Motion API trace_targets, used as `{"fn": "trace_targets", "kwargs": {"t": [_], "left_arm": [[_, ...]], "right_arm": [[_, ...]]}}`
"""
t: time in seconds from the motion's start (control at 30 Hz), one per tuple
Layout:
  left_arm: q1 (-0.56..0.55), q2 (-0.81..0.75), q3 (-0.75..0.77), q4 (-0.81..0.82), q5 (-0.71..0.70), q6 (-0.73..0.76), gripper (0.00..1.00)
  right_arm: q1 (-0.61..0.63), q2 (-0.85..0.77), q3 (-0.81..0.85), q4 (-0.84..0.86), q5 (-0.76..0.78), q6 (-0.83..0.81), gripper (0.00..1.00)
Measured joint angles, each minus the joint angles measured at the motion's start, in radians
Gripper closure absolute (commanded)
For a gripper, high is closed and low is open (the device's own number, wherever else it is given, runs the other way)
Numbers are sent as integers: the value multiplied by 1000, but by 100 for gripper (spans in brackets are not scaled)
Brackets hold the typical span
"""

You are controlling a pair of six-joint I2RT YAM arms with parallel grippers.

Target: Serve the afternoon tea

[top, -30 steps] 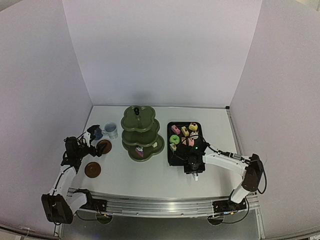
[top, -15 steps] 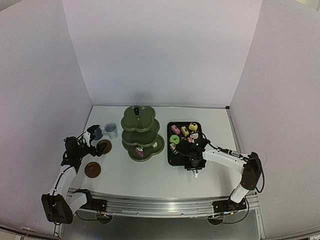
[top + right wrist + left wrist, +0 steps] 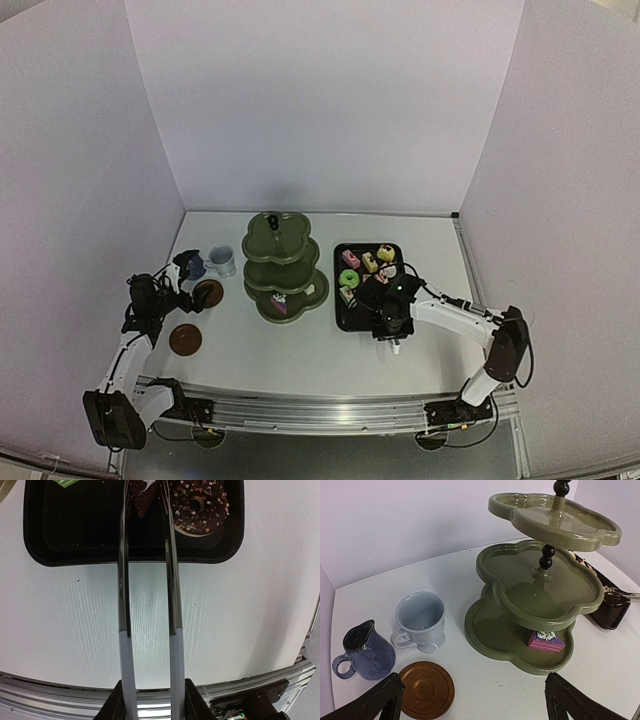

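Right hand (image 3: 152,704) is clamped on long silver metal tongs (image 3: 123,605), whose long axis points straight away from it onto the black rectangular tray (image 3: 75,535). A dark-brown wedge cake (image 3: 142,497) is flanked by the tong tips, beside a chocolate sprinkled doughnut (image 3: 200,505). Left hand (image 3: 475,705) is spread wide, holding nothing.

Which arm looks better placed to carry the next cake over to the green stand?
Right. The right gripper clamps metal tongs whose tips flank a dark cake on the black tray. The left gripper hangs open near the cups, away from the tray.
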State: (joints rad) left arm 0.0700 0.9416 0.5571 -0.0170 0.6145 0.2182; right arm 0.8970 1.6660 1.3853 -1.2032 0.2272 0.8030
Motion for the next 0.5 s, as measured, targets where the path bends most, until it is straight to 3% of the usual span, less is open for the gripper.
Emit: {"fn": "trace_targets", "kwargs": {"t": [0.3,0.5], "left_arm": [[0,-73,-21,-27,-68,-66,1],[0,-128,-53,-61,-98,-95,1]], "right_arm": [[32,-66,91,-63,-3,-108,100],[148,-75,156,-75,-35,-174,100]]}}
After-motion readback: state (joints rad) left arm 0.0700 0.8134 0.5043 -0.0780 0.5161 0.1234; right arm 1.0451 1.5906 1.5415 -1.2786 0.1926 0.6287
